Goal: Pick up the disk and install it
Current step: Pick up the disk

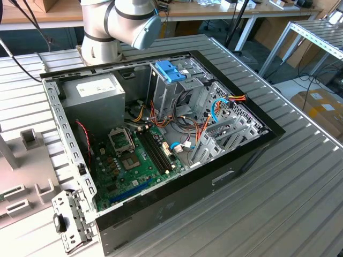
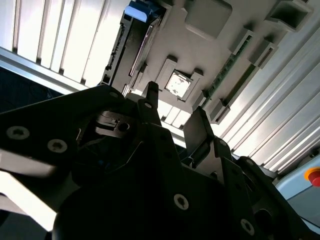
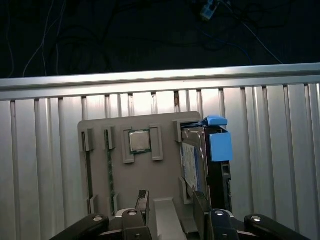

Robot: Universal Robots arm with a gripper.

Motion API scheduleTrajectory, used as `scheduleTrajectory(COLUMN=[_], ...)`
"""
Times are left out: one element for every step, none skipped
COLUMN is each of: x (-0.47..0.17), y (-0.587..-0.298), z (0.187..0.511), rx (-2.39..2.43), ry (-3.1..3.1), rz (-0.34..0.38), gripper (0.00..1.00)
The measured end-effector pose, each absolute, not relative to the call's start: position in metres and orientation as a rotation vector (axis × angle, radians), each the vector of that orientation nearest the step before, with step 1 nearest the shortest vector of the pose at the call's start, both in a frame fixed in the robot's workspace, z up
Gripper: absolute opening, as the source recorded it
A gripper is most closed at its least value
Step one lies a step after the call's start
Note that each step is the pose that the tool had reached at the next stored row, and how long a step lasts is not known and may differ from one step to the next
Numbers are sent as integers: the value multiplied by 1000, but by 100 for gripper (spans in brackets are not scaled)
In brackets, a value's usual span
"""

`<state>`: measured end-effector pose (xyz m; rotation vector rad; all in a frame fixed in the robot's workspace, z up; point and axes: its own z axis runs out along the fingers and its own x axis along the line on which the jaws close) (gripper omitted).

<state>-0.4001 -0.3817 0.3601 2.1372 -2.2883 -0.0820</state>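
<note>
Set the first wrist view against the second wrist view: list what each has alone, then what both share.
First wrist view: loose cables on the dark floor. Second wrist view: a red button on a pale box. Shared: the flat silver-metal disk with blue plastic rails, on edge in the grey holder plate; a square processor chip; the ribbed metal table; black jaws apart.

A ribbed aluminium table (image 1: 300, 203) fills most of the space, its slats catching bright light. Behind it runs a wooden workbench (image 1: 203, 10) on white legs. At the exterior view's right stands a bare metal-frame rack (image 1: 316, 37). A cardboard box (image 1: 321, 107) rests on the pale floor (image 1: 292, 85) beneath that rack. In the first wrist view, beyond the table's edge, loose cables (image 3: 75, 40) trail across dark, unlit floor.
</note>
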Motion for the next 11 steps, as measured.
scheduleTrajectory(x=[-400, -400, -400, -400, -400, -400, -400, -401, -401, -401, -401], y=[-382, -381, -381, -381, -381, -380, -380, -379, -378, -377, -377], z=[360, 360, 359, 359, 359, 359, 358, 358, 358, 358, 357], rx=[2137, 2137, 2137, 2137, 2137, 2137, 2137, 2138, 2139, 2140, 2140], ry=[-2288, -2288, -2288, -2288, -2288, -2288, -2288, -2287, -2286, -2286, -2286], rz=[-82, -82, -82, -82, -82, -82, -82, -82, -82, -82, -82], gripper=[48, 48, 48, 48, 48, 48, 48, 48, 48, 48, 48])
